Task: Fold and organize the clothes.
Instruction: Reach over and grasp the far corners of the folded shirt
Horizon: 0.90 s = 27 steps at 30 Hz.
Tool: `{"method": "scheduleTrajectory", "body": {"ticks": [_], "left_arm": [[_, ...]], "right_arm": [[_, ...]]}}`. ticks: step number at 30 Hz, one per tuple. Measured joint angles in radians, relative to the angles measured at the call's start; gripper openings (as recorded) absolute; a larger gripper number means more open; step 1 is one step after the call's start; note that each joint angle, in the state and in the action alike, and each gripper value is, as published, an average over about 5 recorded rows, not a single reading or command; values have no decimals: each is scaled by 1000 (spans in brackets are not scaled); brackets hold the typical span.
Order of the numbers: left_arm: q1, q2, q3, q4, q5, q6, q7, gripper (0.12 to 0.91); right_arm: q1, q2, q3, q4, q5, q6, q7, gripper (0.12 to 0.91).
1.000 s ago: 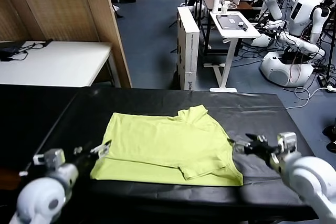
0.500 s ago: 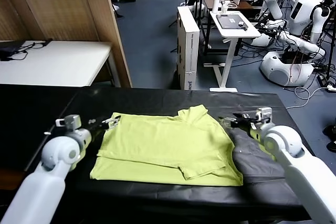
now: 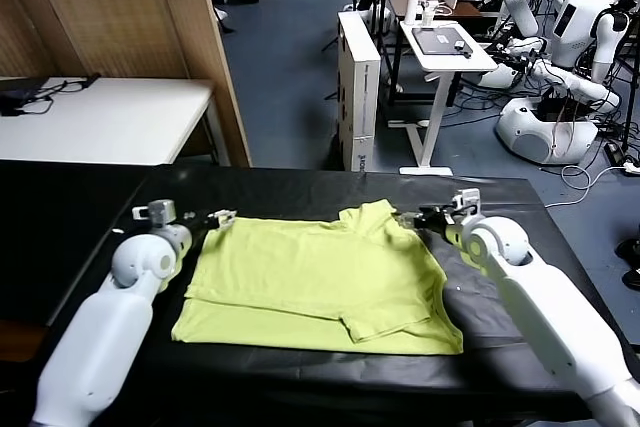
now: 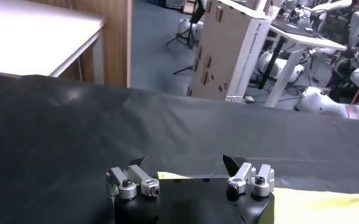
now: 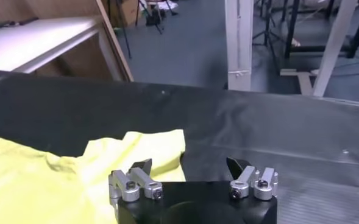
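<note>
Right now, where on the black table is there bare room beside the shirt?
Bare black table runs behind the T-shirt to the far edge, and along both side edges. Crowded at the shirt's far corners: left gripper and right gripper sit there, both open.

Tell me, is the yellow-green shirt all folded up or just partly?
Partly folded. The T-shirt lies flat on the black table, with one sleeve flap turned over onto its body; the rest is spread wide.

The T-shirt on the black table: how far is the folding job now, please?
Done: the T-shirt lies flat on the black table, and one sleeve looks already folded inward over the body. In hand: the left gripper and the right gripper hover open at the shirt's two far corners, holding nothing yet. Left: gripping those corners, the main folds, and setting the shirt aside neatly.
</note>
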Motion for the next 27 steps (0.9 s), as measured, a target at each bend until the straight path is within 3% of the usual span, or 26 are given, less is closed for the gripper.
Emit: {"method": "scheduleTrajectory", "body": {"ticks": [10, 13, 16, 24, 27], "left_arm": [[2, -9, 0, 23, 5, -7, 7, 903], [11, -12, 0, 23, 7, -8, 9, 862], [18, -13, 0, 22, 8, -11, 12, 737], [31, -9, 0, 19, 13, -18, 23, 288], [31, -8, 1, 19, 18, -21, 28, 202]], "right_arm": [[1, 2, -17, 0, -4, -1, -3, 716], [1, 3, -19, 0, -4, -2, -3, 654], [0, 4, -20, 0, -4, -2, -5, 561], [0, 5, -21, 0, -4, 2, -11, 255], [-2, 5, -21, 2, -4, 15, -14, 172]]}}
